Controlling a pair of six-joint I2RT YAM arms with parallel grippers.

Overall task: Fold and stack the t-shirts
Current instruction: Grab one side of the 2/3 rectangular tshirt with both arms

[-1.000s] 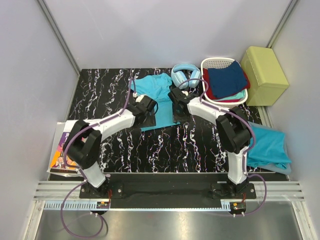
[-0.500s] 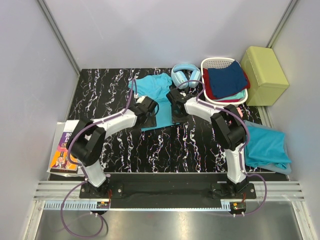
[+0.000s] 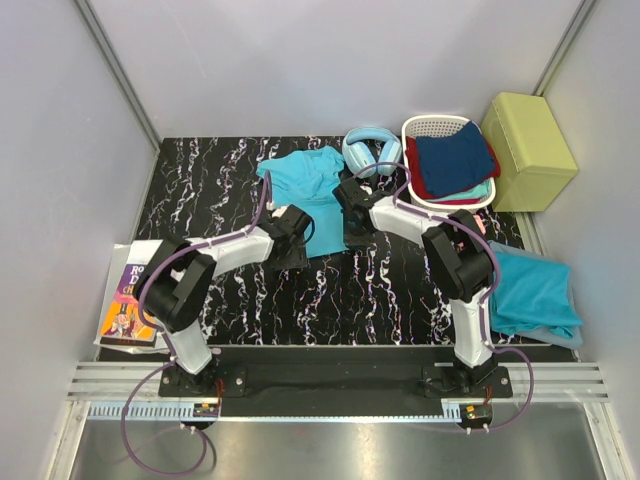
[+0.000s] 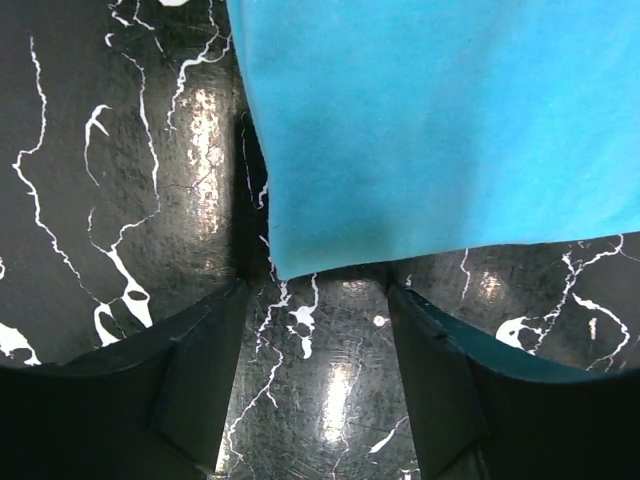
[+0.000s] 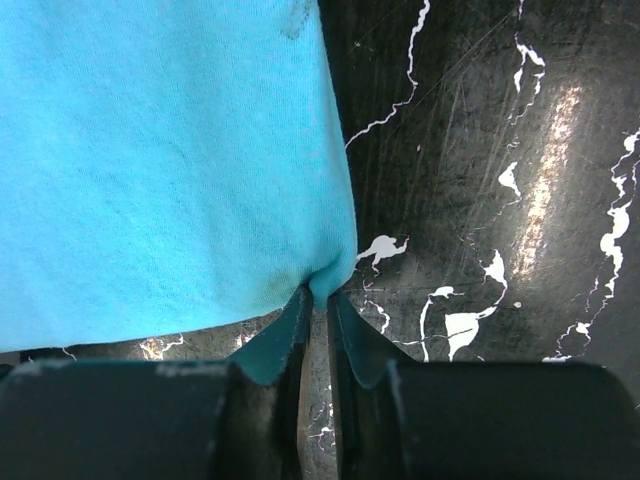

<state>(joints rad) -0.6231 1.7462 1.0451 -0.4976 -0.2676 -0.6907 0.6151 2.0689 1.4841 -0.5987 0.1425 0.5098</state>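
T-shirt (image 3: 312, 190) — turquoise, short-sleeved, one layer spread flat on the counter (image 3: 200, 190).
Location: just left of the headphones (image 3: 372, 150) and reaching nearer the arm bases than they do.
Orientation: neck and sleeves on the headphones' side, hem toward the arm bases. The long axis runs far-to-near and leans a little to the right at the hem.
Left claw (image 4: 315, 295): released, its fingers standing either side of the hem's left corner, with no cloth between them yet.
Right claw (image 5: 318, 310): clenched on the hem's right corner, a small peak of cloth pinched between the tips.
Step in hand, as judged: taking both hem corners for the first fold. The right corner is secured and the left is not.
Next move calls for: the left claw to drop and nip its corner. Both corners should then lift together and travel toward the headphones' end, kept level so that hem meets shoulders squarely.
Also present: second turquoise shirt (image 3: 535, 290) — well right of the headphones and nearer, at the counter's edge.
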